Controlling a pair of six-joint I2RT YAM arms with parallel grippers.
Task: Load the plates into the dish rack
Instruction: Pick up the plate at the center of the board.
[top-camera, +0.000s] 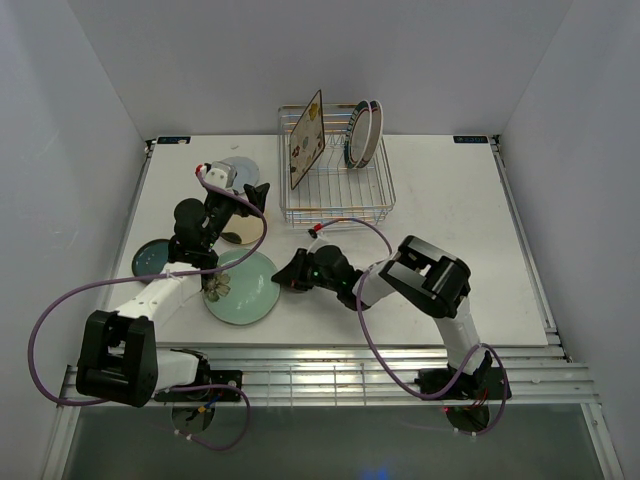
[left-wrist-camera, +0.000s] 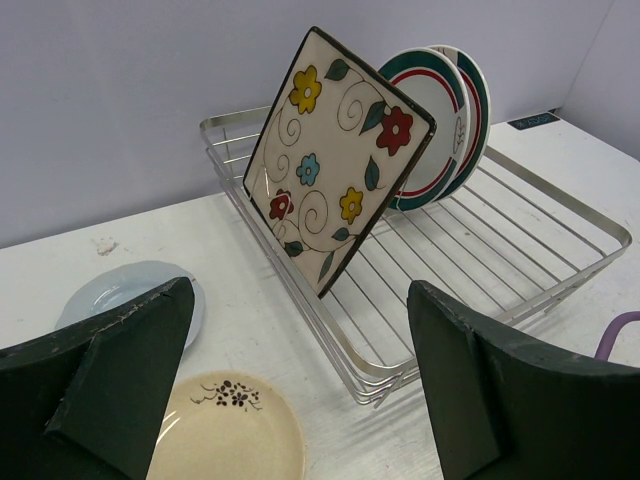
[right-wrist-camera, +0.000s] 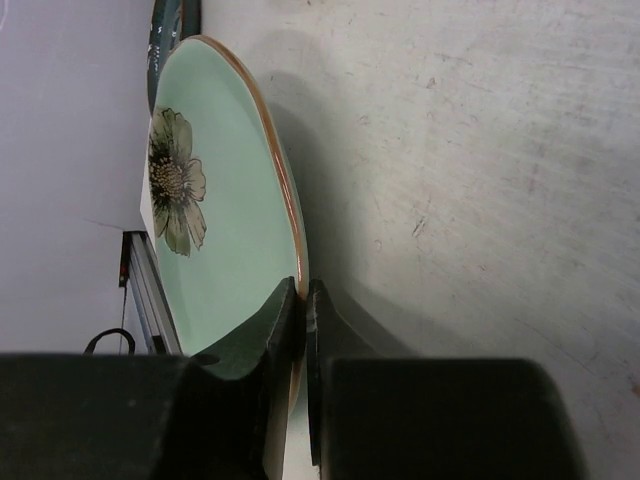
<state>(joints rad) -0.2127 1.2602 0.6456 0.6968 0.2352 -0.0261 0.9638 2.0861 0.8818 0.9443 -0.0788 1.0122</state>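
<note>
Right hand (top-camera: 294, 272) (right-wrist-camera: 304, 300) is pinched on the brown rim of the large pale green plate (top-camera: 240, 287) (right-wrist-camera: 220, 230), gripping at the plate's 3 o'clock edge in the top view. I can't tell whether that edge is off the counter (top-camera: 450, 230). The plate has a flower print (right-wrist-camera: 175, 180) on its face.

Left hand (top-camera: 250, 195) (left-wrist-camera: 300, 330) is spread wide and holds nothing. It hovers over the small cream plate (top-camera: 243, 234) (left-wrist-camera: 230, 430) and points toward the dish rack (top-camera: 335, 200) (left-wrist-camera: 560, 210).

The rack sits at 12 o'clock on the counter. Three plates are in it, all on edge:
- The square floral plate (top-camera: 307, 140) (left-wrist-camera: 335, 165) leans at the rack's 9 o'clock side.
- The two white plates with teal-red rims (top-camera: 363, 132) (left-wrist-camera: 440, 120) stand together toward 1 o'clock.

Four plates lie out on the counter, all at 7 to 9 o'clock of the rack:
- The blue-grey plate (top-camera: 240, 172) (left-wrist-camera: 120, 290) is just beside the rack's 9 o'clock side.
- The cream plate is at 6 o'clock of the blue-grey one.
- The green plate is further down at 6 o'clock.
- The dark teal plate (top-camera: 153, 257) is at 9 o'clock of the green one, its edge showing beyond the green rim in the right wrist view.
</note>
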